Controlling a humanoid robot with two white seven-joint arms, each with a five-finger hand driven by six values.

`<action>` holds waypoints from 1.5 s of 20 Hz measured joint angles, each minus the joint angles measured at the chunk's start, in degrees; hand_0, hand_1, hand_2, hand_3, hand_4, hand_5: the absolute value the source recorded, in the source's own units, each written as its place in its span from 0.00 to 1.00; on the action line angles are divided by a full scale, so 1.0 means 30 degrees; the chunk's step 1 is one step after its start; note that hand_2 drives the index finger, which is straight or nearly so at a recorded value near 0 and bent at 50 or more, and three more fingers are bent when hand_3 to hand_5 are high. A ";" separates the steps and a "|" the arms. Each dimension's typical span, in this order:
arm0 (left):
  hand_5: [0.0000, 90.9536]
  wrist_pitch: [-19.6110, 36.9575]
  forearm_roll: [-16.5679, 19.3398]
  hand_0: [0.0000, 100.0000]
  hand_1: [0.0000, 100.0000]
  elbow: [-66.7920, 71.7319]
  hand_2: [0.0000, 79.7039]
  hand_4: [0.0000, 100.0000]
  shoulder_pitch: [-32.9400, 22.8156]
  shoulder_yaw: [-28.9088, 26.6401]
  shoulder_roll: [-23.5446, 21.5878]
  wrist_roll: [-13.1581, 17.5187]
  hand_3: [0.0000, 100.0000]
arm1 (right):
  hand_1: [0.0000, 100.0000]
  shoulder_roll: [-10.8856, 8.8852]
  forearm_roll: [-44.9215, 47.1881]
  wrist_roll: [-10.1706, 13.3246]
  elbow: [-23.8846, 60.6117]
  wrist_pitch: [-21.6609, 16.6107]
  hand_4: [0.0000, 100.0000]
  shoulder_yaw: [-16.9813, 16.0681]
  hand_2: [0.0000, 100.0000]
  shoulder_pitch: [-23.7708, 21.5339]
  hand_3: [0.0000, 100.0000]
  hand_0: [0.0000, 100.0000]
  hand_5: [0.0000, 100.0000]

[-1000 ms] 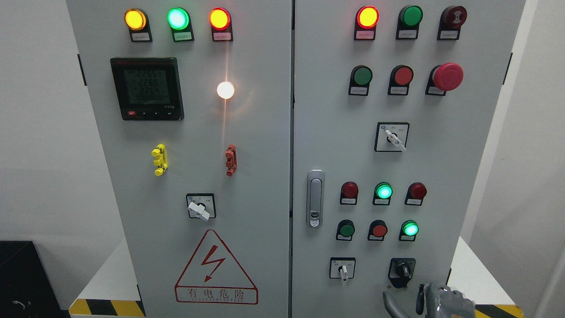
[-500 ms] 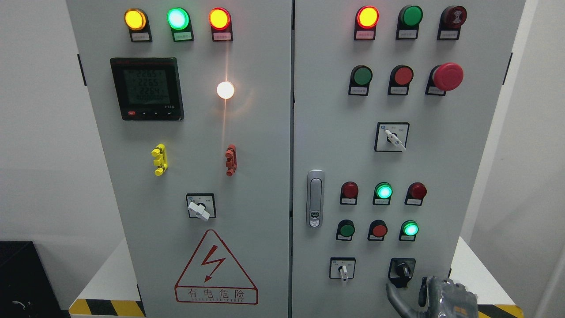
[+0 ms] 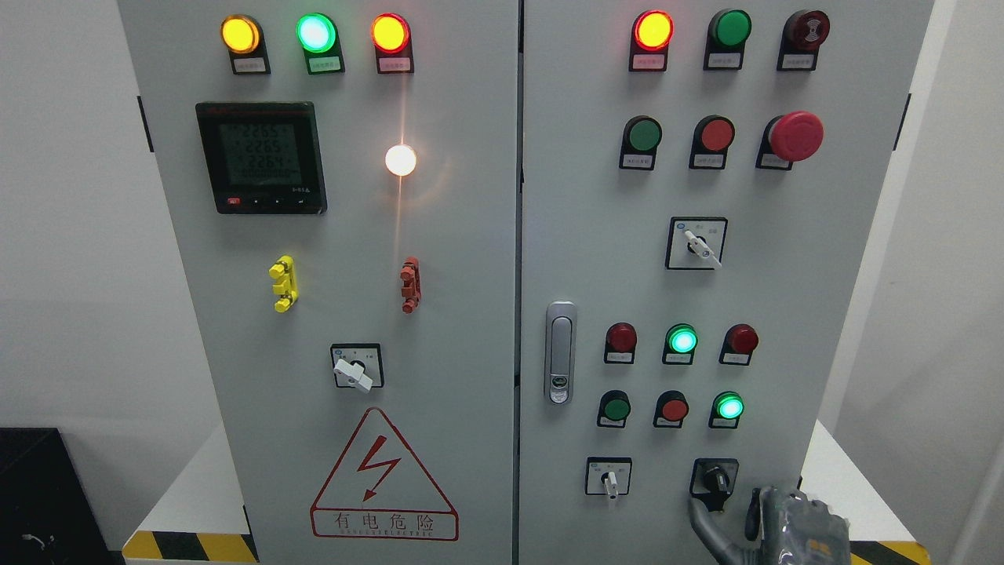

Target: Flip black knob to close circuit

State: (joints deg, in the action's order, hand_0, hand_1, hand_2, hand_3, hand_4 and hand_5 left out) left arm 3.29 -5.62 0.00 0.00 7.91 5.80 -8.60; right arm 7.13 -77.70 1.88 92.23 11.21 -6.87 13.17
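Head view: small black rotary knob (image 3: 714, 475) low on the grey cabinet's right door (image 3: 784, 275), probably stiff, best pinched across its raised bar; right hand (image 3: 773, 524) just below-right, fingers loosely spread, empty.

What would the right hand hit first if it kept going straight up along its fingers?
Likely the black knob: the right hand sits just below it, one finger reaching up to the knob's plate. Depth to the panel is unclear.
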 measured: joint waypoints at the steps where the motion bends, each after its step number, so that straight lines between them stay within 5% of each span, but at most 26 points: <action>1: 0.00 0.0000 0.0000 0.12 0.56 0.0000 0.00 0.00 0.0000 0.0000 0.0000 0.0000 0.00 | 0.05 -0.0003 0.0000 -0.0018 -0.0022 0.0001 0.97 -0.0019 0.84 0.0013 1.00 0.00 1.00; 30: 0.00 0.0000 0.0000 0.12 0.56 0.0000 0.00 0.00 0.0000 0.0000 0.0000 0.0001 0.00 | 0.05 -0.0155 0.0032 0.0100 -0.0302 -0.0226 0.96 -0.0613 0.82 0.0152 1.00 0.00 1.00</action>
State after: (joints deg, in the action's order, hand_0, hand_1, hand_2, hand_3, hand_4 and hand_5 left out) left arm 3.29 -5.62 0.00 0.00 7.91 5.80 -8.60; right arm 6.66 -77.60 2.18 91.32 10.53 -8.70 13.63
